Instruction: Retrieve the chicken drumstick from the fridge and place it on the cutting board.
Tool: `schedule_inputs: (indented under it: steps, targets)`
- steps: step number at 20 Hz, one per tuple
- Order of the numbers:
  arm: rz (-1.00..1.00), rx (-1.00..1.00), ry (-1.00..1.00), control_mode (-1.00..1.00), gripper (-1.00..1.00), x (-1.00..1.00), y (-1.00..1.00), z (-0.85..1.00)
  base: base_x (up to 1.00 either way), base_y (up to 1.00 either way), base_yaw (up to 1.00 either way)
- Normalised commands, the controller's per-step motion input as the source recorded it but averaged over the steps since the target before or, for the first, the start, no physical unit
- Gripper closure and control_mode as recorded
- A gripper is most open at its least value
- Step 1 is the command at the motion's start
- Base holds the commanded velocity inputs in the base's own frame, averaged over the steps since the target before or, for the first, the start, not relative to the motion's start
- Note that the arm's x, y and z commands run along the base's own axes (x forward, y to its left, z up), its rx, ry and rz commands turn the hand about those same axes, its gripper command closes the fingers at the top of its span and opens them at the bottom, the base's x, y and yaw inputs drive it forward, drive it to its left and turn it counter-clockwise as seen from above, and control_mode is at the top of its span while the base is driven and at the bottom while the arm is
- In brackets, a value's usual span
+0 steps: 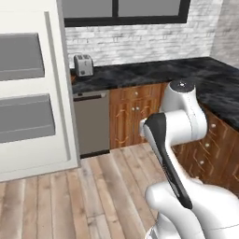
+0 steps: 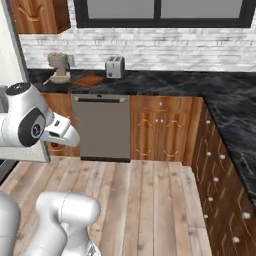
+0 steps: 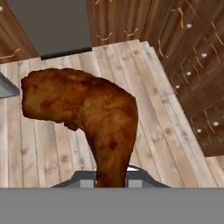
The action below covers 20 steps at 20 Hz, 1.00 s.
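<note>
One half of the job looks done: the drumstick is out of the fridge and in the gripper, with its narrow end running down between the two fingers, which are pinched tight on it, and its fat end sticking up and off to one side in the hand view. Beneath it lie only bare floor planks, the grey dishwasher front and wooden cabinet doors, so the meat hangs in mid-air over the floor, well apart from any counter. What is left, as I judge it, is the carry and the put-down: the board lies flat on the black counter between the coffee machine and the toaster, bare on top, and nothing has reached it yet. The fridge door stands open at the left of the left base view, its grey bins facing the room. The arm is folded in close to the base: the upper link rises from the base, the elbow bends sharply, and the forearm reaches low and forward, so the hand points down and out toward the floor in front of the dishwasher rather than up at the counter.
</note>
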Motion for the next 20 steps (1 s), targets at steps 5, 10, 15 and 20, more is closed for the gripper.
schedule_inputs:
  steps: [5, 10, 15, 20]
  targets:
    - [0.0, 0.0, 0.0, 1.0, 1.0, 0.0, 0.0, 0.0, 0.78, -0.49, -0.07]
    - [0.0, 0.0, 0.0, 1.0, 1.0, 0.0, 0.0, 0.0, 0.8, -0.64, 0.24]
    - [0.0, 0.0, 0.0, 1.0, 1.0, 0.0, 0.0, 0.0, 0.94, -0.56, 0.31]
    - [0.0, 0.0, 0.0, 1.0, 1.0, 0.0, 0.0, 0.0, 0.97, -0.12, 0.14]
